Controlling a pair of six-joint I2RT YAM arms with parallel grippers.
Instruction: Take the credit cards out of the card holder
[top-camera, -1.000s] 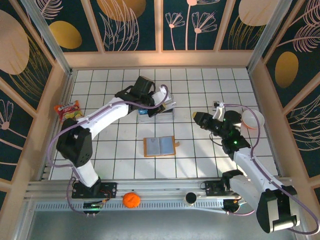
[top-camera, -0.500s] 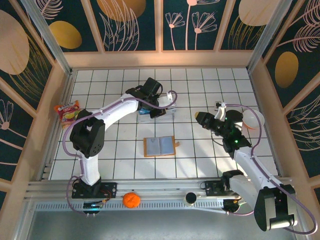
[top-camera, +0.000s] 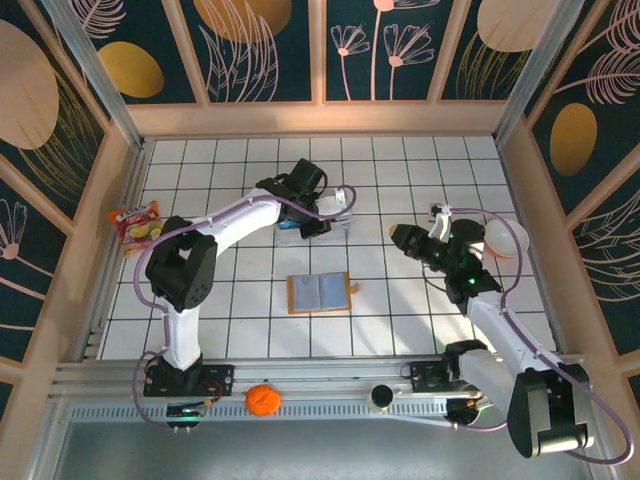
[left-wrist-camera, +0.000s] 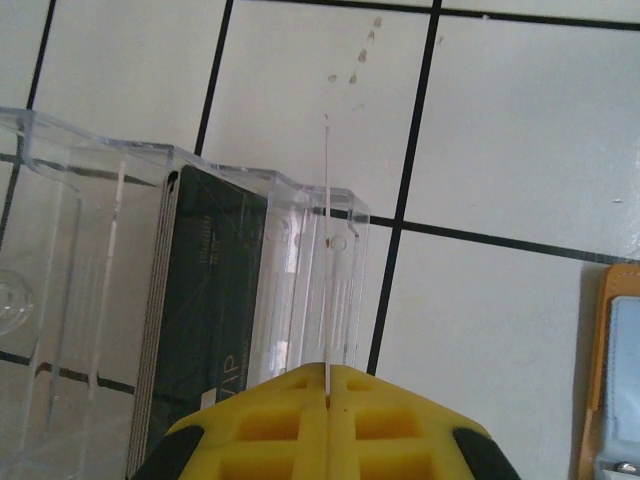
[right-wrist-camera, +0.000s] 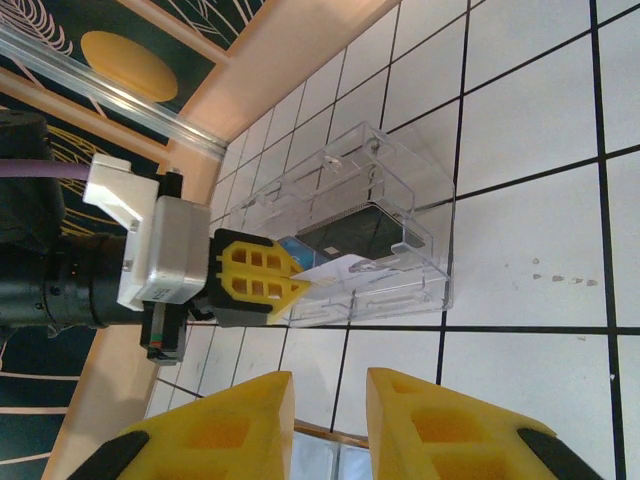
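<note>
I see the orange-tan leather wallet (top-camera: 319, 292) spread flat; clear plastic box (right-wrist-camera: 410, 165) holds dark cards (left-wrist-camera: 205, 310); left gripper (left-wrist-camera: 326, 372) clamps a pale card (right-wrist-camera: 340, 268), right gripper (right-wrist-camera: 330, 390) parted, empty

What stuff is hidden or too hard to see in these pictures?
- Front of the credit card in the left gripper: left wrist view, edge-on, just a thin line.
- Writing on the dark cards in the clear box: same view, blurry, partly behind the gripper.
- Card holder pockets: top view, too small to tell if cards are inside.
</note>
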